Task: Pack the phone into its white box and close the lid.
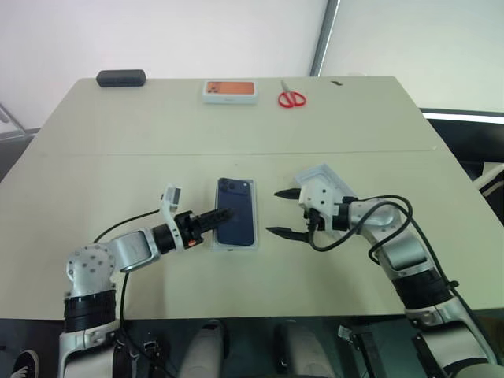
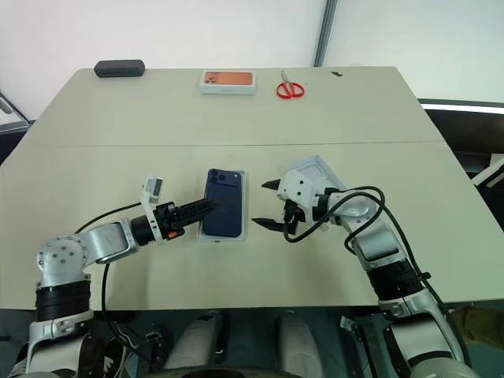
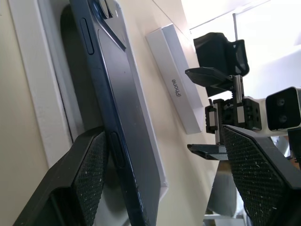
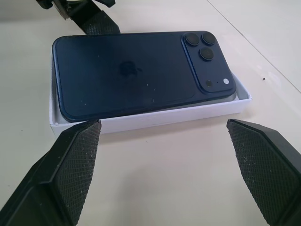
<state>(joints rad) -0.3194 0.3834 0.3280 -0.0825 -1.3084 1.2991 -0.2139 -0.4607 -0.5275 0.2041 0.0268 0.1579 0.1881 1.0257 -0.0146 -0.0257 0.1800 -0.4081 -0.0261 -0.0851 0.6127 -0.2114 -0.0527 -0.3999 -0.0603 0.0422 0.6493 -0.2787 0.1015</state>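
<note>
The phone [image 1: 236,211] lay camera-side up in the white box [image 4: 155,117] at the middle of the desk [image 1: 236,126] — seated but not quite flush, one long edge riding a little above the tray wall. The left end effector [image 1: 221,216] rested at the box's near-left edge with its 2 fingers apart, one on either side of the phone's edge, gripping nothing; that suited a release just after setting the phone down. The right end effector [image 1: 285,213] hung just beside the box's other side, fingers spread wide and empty. The lid [image 1: 327,183] sat behind the right wrist, off the box — within easy reach for the closing step, which remained undone.
</note>
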